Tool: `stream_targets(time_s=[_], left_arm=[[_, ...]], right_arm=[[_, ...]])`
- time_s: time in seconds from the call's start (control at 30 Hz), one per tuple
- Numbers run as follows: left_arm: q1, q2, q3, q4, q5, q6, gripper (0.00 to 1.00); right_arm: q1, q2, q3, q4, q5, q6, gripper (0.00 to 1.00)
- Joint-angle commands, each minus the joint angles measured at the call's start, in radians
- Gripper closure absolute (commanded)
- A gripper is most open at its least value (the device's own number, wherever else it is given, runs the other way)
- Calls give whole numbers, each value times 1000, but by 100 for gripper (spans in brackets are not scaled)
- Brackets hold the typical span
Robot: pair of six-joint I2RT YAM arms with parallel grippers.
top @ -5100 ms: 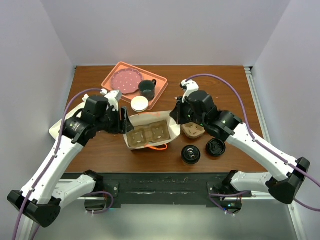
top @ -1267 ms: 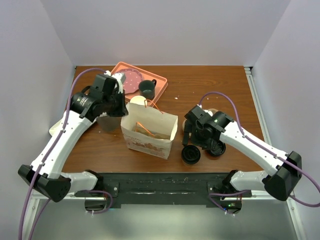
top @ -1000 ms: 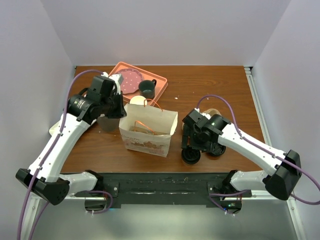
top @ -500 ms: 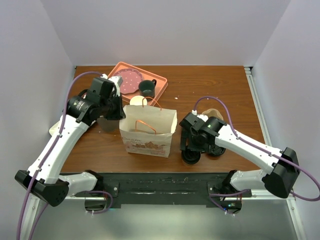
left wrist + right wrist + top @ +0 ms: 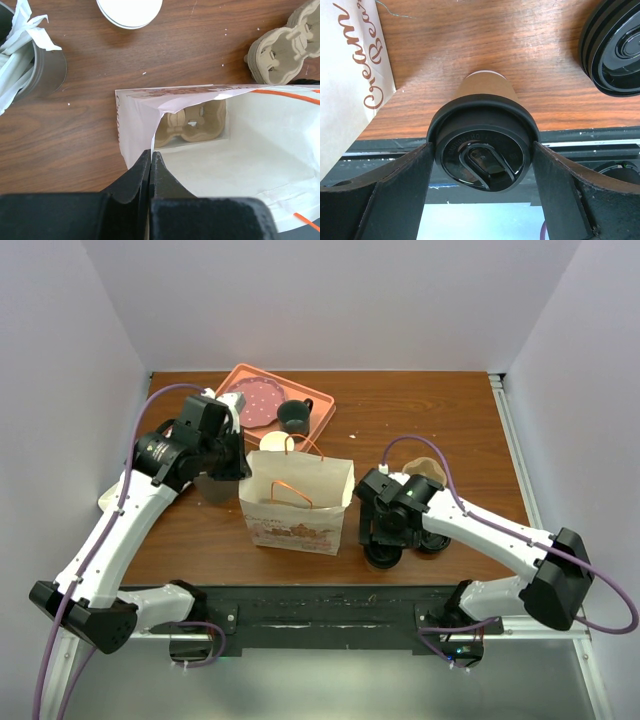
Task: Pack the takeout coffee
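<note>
tan takeout coffee (image 5: 482,142) inside right end effector (image 5: 482,152), contact hard to tell

Robotics lab test cell. Plain white partition walls (image 5: 330,300) enclose a wood-grain surface (image 5: 430,410) on three sides. Two cabled robot arms (image 5: 110,540) are bolted to a black mounting rail (image 5: 320,615) at its near edge.

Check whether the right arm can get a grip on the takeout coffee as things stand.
Probably yes: the right gripper straddles the takeout coffee, one finger on either side of its top, with nothing between. The paper bag stands beside the cup but apart from it.
</note>
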Motion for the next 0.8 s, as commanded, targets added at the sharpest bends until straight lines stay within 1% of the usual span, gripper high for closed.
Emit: stream_targets(time_s=[0.0,0.23,0.27,0.33,0.37,0.5,0.6,0.67,0.7,0.77], left_arm=[[0,-24,3,16,16,-4,100],[0,-24,0,19,20,-8,100],[0,-24,-3,21,20,-10,100],[0,-31,-12,35,27,-13,100],[0,-35,-25,41,32,-15,100],[0,-58,-51,84,50,-11,100],[0,-87,-84,128,58,-5,100],[0,-107,-126,150,67,-1,100],[0,-109,-135,162,70,-1,100],[0,-110,-154,171,81,-2,100]], right_arm=[[14,1,6,2,41,20,20],[17,-37,-9,-30,72,41,29],[17,-43,-9,-35,78,41,33],[17,-64,-9,-44,95,40,38],[17,-74,-7,-47,99,40,42],[17,-104,25,-70,115,18,48],[17,-101,118,-138,153,-25,51],[17,-92,236,-210,193,-73,52],[17,-86,328,-236,204,-90,53],[17,-74,425,-302,224,-149,53]])
